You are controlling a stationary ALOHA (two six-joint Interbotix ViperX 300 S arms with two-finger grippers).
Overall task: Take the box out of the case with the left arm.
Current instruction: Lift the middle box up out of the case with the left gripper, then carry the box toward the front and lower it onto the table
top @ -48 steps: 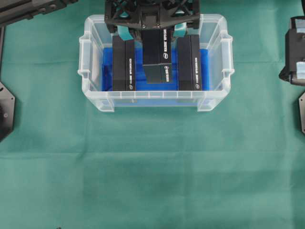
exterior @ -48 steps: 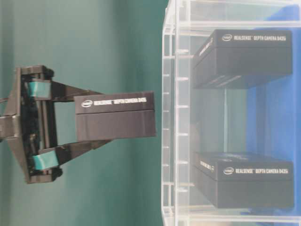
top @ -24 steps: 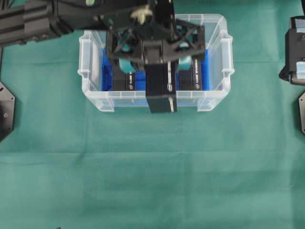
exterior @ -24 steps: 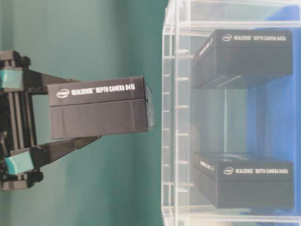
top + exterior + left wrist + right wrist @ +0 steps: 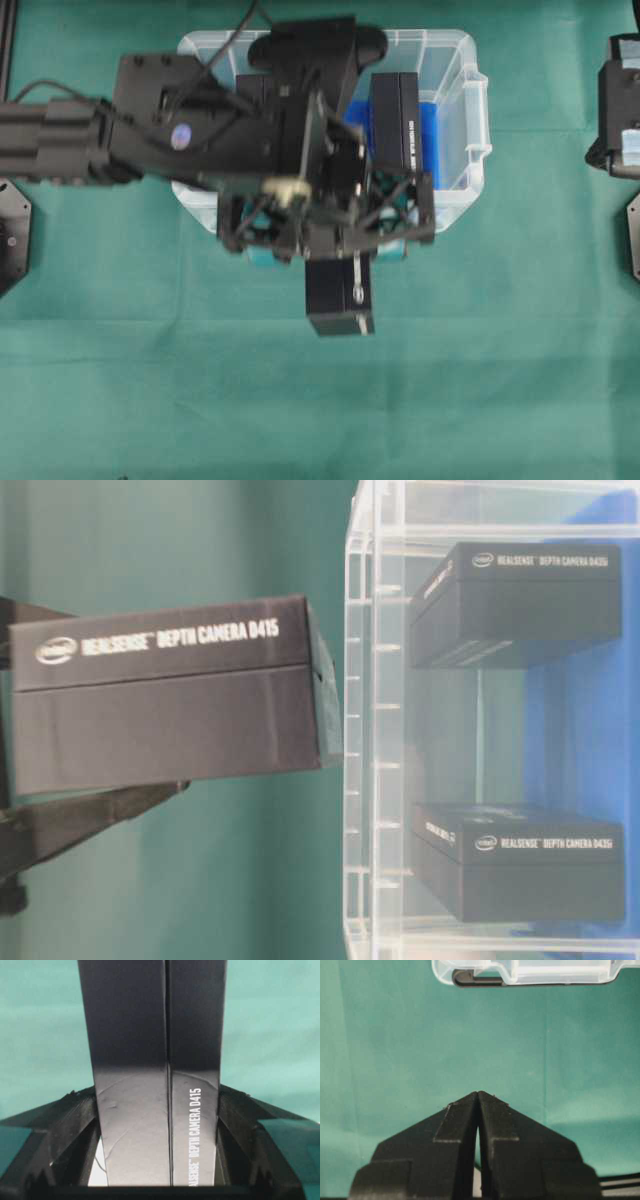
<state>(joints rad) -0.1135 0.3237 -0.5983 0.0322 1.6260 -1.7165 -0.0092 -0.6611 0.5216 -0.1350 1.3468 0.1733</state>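
One black box (image 5: 340, 295) — lettered "DEPTH CAMERA D415" — clamped between the fingers (image 5: 75, 1125) of the left claw (image 5: 328, 238), carried over the green cloth (image 5: 480, 380) just outside the near wall of the case (image 5: 478, 110). Two like boxes remain inside on the blue lining (image 5: 430, 130) — one (image 5: 395, 120) in plain overhead view. Right claw (image 5: 478, 1097) — tips pressed together, holding nothing, parked apart from the case.

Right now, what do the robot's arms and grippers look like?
The left arm is long, black and boxy, with black cables looping over it and a small round sticker. Its left gripper is a black criss-cross frame with teal pads. The right gripper has plain black fingers shaped like wedges.
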